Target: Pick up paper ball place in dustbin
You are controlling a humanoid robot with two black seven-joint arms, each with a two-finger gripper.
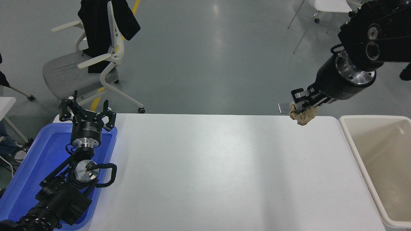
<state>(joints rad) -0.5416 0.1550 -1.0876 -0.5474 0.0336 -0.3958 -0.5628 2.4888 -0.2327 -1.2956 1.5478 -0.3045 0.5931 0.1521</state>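
Note:
My right gripper (300,106) is shut on the tan crumpled paper ball (304,116) and holds it in the air above the table's far right corner, left of the dustbin. The dustbin (353,144) is a large cream bin with a thick rim, standing off the table's right edge; nothing shows inside it. My left gripper (87,113) is open and parked over the blue tray at the lower left.
A shallow blue tray (32,166) lies at the table's left edge under the left arm. The white table (218,173) spans the middle. An office chair (96,64) with a dark garment stands beyond the table at upper left.

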